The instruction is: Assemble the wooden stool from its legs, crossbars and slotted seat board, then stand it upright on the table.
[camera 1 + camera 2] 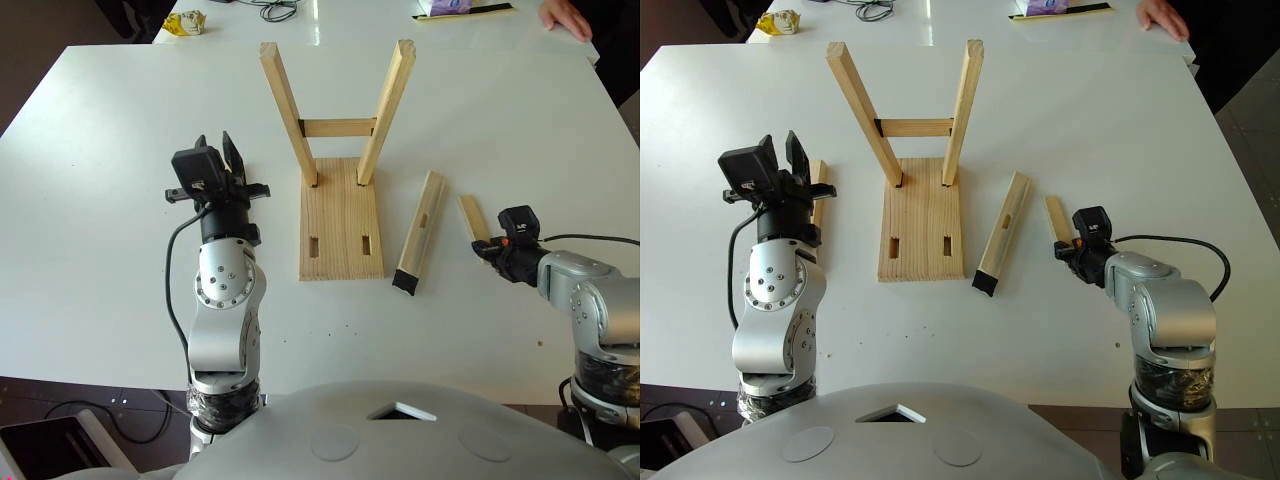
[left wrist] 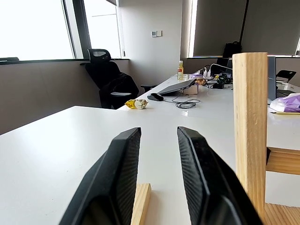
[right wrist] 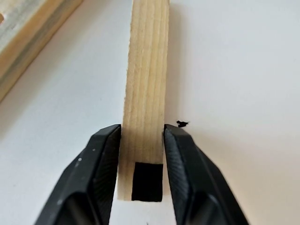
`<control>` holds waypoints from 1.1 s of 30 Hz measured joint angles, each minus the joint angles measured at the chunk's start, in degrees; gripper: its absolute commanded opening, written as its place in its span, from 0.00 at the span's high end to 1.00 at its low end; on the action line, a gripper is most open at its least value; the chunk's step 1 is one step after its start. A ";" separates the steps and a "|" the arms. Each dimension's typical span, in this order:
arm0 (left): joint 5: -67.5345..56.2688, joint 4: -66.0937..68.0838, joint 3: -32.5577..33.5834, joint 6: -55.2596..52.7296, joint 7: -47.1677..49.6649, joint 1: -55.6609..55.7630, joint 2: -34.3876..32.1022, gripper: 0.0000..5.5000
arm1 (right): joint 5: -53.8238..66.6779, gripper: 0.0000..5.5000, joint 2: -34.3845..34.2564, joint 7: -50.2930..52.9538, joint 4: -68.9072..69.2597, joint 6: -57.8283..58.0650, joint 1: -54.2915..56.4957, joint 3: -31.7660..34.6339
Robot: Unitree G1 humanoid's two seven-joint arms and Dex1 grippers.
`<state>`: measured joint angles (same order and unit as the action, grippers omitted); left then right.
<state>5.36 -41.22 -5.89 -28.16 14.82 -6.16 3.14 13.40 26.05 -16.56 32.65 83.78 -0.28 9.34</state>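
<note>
The slotted seat board (image 1: pixel 340 235) lies flat mid-table. Two legs (image 1: pixel 288 108) (image 1: pixel 386 108) stand in its far slots, joined by a crossbar (image 1: pixel 338 127); its two near slots are empty. A loose leg (image 1: pixel 420 230) with a black end lies to the board's right. Farther right lies a short crossbar (image 3: pixel 145 70) with my right gripper (image 3: pixel 142 129) shut on its near end, low on the table. My left gripper (image 1: pixel 226 152) stands open left of the board with nothing between its fingers (image 2: pixel 124 168). Another wooden piece (image 1: pixel 818 190) lies just beneath and beyond it.
The white table (image 1: pixel 110 230) has free room on its left and near side. A second table behind holds a yellow wrapper (image 1: pixel 186 22), cables (image 1: pixel 275 10) and a purple packet (image 1: pixel 445 6). A person's hand (image 1: pixel 565 15) rests at the far right.
</note>
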 measured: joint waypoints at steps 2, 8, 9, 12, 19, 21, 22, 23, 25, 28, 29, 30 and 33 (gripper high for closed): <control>0.00 -0.32 -0.01 -0.35 -0.30 0.08 -0.01 0.73 | -0.27 0.76 -1.06 1.14 -0.18 0.79 0.69 0.47; -2.58 -0.98 1.39 -1.22 -1.33 2.14 0.51 0.73 | -1.58 0.76 -4.68 4.84 -1.63 1.36 2.74 2.35; -4.83 -1.50 2.45 -1.13 -1.65 2.38 0.69 0.73 | -2.13 0.76 -6.01 5.71 -2.12 0.53 3.15 2.94; -13.99 -4.50 7.82 -1.01 -2.21 1.92 1.05 0.73 | -2.31 0.76 -9.43 7.48 -4.03 -2.17 6.33 5.80; -39.02 -5.19 26.25 1.49 -1.34 3.74 1.22 0.70 | 0.43 0.76 -10.88 8.98 -24.33 -23.89 28.64 15.03; -45.58 -2.89 28.01 1.61 -2.61 8.95 -0.02 0.65 | 4.76 0.76 -11.17 7.08 -28.90 -30.06 34.53 18.91; -48.04 -1.77 28.08 1.42 -3.85 11.09 -1.03 0.64 | 6.67 0.76 -11.22 5.89 -30.33 -32.39 36.53 20.11; -50.21 -0.42 28.03 1.10 -5.13 13.25 -2.24 0.60 | 8.27 0.76 -11.22 4.94 -31.75 -34.37 38.56 21.14; -53.90 2.31 27.30 -0.11 -8.92 16.15 -5.29 0.54 | 12.59 0.76 -11.11 3.06 -34.53 -37.08 42.97 23.49; -56.53 6.18 25.97 -1.38 -14.84 17.39 -9.50 0.46 | 19.48 0.76 -10.57 -0.30 -37.61 -36.94 49.23 24.49; -57.59 7.65 25.98 -1.62 -16.09 18.08 -10.45 0.45 | 21.75 0.76 -10.47 -1.67 -37.89 -35.99 51.13 24.21; -58.87 8.91 26.05 -1.90 -17.26 18.78 -11.11 0.45 | 23.82 0.76 -10.39 -2.85 -37.86 -34.89 52.43 23.58; -63.44 11.55 26.32 -2.29 -23.45 19.75 -13.60 0.45 | 29.78 0.76 -10.06 -7.73 -35.99 -29.28 53.26 19.50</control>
<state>-58.08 -29.67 20.42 -30.44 -8.63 13.59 -10.46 43.18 15.99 -24.29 -3.34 54.49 52.98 28.83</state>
